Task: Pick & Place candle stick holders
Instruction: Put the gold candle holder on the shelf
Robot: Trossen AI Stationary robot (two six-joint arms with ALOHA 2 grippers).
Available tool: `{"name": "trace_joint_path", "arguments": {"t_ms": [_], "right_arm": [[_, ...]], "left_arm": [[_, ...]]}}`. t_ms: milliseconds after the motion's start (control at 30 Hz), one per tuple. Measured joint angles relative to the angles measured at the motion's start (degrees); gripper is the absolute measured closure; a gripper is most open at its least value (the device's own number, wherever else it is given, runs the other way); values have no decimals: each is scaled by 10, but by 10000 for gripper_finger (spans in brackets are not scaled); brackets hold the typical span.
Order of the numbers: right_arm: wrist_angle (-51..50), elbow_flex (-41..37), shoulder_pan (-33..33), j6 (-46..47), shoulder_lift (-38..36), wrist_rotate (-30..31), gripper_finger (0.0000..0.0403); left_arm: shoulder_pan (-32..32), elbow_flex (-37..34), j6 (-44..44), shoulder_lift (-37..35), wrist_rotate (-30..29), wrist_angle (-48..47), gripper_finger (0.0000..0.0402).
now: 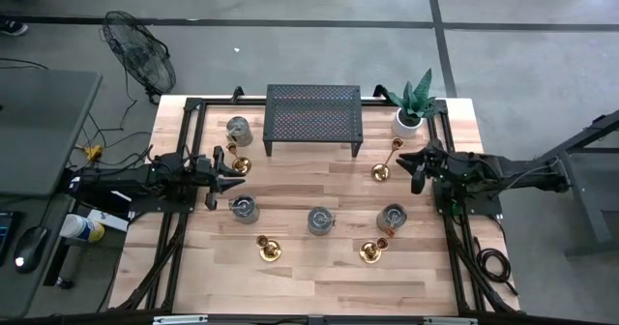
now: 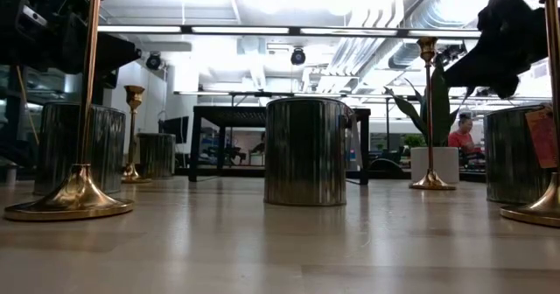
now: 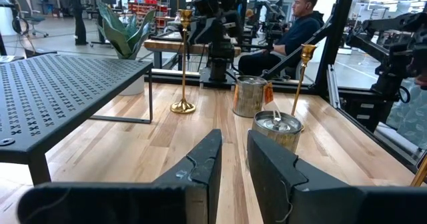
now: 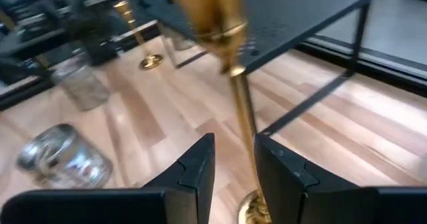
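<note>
Four brass candle stick holders stand upright on a pale wooden table, seen from above. One (image 1: pixel 238 161) is at the left, just beside the left gripper (image 1: pixel 230 170). One (image 1: pixel 383 168) stands right of centre, near the right gripper (image 1: pixel 414 168). Two more sit along the near edge — one left of centre (image 1: pixel 269 250), one to the right (image 1: pixel 370 251). Four silver tins are scattered among them; the middle one (image 1: pixel 320 220) sits between the two near holders. A black mesh shelf (image 1: pixel 313 112) stands at the back, with a potted plant (image 1: pixel 410 107) beside it.

The right gripper is the one at work. In its wrist view, its two dark fingers (image 4: pixel 193 167) are apart, and the slender gold stem of its candle stick holder rises just ahead of the gap, slightly toward one finger, not yet between them. The left gripper hovers over the table with its fingers narrowly apart and nothing between them.

The step in hand looks like an approach for a grasp. To do it well, the right gripper should centre the stem in the gap before closing — an off-centre finger could nudge the tall, narrow holder and tip it. Gripping low on the stem, near the flared base, should keep it steadier.
</note>
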Motion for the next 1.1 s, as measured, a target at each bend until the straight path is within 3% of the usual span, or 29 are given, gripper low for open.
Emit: {"name": "trace_joint_path", "arguments": {"t_ms": [333, 767, 1100], "right_arm": [[-5, -1, 0, -14, 50, 38, 298], [106, -1, 0, -64, 144, 58, 180], [183, -1, 0, -73, 168, 83, 167]], "left_arm": [[0, 0, 0, 0, -1, 0, 330], [0, 0, 0, 0, -1, 0, 330], [0, 0, 0, 0, -1, 0, 330]]}}
